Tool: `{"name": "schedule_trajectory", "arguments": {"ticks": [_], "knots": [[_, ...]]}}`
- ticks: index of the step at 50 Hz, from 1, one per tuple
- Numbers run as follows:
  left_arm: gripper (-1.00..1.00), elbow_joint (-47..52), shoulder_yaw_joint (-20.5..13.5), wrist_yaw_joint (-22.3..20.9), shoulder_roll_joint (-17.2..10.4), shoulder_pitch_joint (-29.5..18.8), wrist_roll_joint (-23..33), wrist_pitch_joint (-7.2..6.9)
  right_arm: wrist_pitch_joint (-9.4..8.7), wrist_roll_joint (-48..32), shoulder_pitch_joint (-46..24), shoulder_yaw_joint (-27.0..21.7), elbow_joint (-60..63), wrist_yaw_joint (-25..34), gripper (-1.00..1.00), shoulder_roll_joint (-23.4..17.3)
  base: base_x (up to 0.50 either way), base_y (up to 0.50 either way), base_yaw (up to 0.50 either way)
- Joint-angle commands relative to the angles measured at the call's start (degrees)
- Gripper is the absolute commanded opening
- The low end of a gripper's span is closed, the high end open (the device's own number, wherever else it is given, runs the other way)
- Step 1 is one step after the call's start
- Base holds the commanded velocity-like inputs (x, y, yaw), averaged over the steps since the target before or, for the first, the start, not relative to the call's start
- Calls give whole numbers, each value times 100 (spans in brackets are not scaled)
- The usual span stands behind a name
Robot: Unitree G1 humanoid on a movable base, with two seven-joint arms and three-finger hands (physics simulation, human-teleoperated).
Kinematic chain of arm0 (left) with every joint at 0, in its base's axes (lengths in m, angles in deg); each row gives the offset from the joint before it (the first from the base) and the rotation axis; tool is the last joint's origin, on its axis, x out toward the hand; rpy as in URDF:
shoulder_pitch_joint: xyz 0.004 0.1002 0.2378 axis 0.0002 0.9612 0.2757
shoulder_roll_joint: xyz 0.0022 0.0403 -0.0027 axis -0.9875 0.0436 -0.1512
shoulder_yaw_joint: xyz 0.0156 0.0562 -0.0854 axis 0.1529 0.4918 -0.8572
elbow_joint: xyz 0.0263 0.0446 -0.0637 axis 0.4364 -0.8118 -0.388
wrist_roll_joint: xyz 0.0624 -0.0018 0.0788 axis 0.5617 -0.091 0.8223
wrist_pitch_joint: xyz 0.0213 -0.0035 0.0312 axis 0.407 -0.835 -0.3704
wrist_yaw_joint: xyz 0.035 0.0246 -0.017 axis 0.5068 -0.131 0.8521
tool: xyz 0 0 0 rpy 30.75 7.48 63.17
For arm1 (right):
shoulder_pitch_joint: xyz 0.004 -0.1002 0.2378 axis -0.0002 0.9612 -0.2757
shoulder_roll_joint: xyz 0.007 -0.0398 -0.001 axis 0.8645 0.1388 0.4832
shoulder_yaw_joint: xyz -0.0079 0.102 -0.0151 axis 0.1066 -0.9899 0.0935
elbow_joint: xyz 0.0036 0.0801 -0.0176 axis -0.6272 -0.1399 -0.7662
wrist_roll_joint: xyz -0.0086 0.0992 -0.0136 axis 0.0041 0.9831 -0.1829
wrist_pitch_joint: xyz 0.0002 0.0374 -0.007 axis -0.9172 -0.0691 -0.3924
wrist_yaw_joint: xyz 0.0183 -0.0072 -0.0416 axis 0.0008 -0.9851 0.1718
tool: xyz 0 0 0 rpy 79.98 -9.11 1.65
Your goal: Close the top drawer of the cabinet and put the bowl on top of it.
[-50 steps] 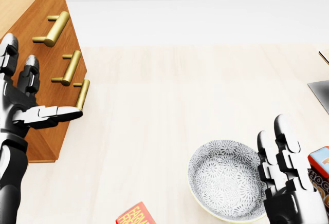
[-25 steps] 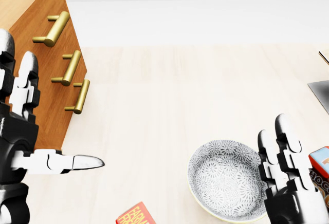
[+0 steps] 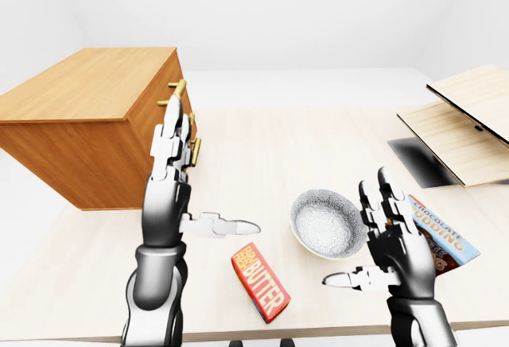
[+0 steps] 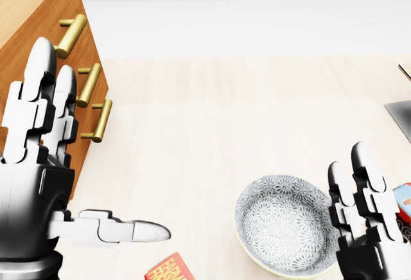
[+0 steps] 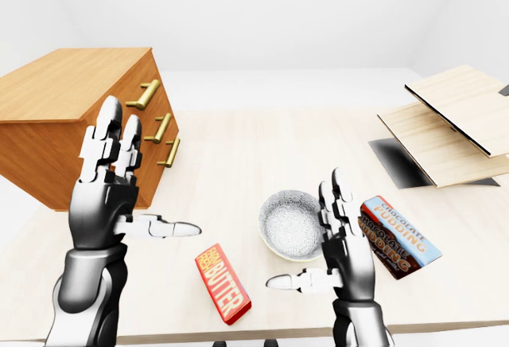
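Bowl (image 3: 328, 224): rests upright on table (image 3: 262, 140), near right, between butter box (image 3: 261, 282) on its left and pudding box (image 5: 395, 235) on its right. Not yet lifted.

Cabinet (image 3: 87, 116): stands far left on table. Top drawer (image 5: 144, 95) looks flush with the two below, so closing is judged done.

Left hand (image 5: 103, 204): raised, fingers spread, holds nothing. Seemingly apart from cabinet face.

Right hand (image 5: 343, 251): open and empty, just right of bowl, with no contact visible.

Remaining: grasp bowl, carry left, set on cabinet top.
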Motion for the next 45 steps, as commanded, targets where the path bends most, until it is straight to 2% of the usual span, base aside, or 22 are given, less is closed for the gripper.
{"name": "schedule_trajectory", "arguments": {"ticks": [1, 15, 23, 26, 30, 32, 39, 45], "knots": [[100, 174, 741, 197, 89, 0, 803, 0, 0, 215, 166, -232, 278, 178, 100, 91, 0, 0, 0], [100, 89, 1538, 411, 198, -39, 1623, 0, -42, 372, 27, -720, 427, 454, 100, 347, 0, 0, 0], [100, 198, 2019, 429, 265, -32, 2204, 0, -224, 548, -83, -1092, 524, 660, 100, 510, 0, 0, 0], [100, 257, 2241, 438, 297, -8, 2430, 0, -358, 582, -207, -1221, 524, 670, 100, 534, 0, 0, 0], [100, 215, 2514, 489, 271, 57, 2762, 0, -442, 566, -300, -1307, 523, 677, 100, 571, 0, 0, 0], [100, 182, 2637, 536, 280, 134, 2758, 0, -566, 571, -438, -1356, 469, 623, 100, 530, 0, 0, 0], [100, 85, 2860, 588, 296, 119, 3031, 0, -604, 640, -386, -1451, 571, 685, 100, 575, 0, 0, 0], [100, -83, 3125, 622, 386, 53, 3723, 0, -719, 688, -450, -1562, 599, 701, 100, 597, 0, 0, 0]]}}
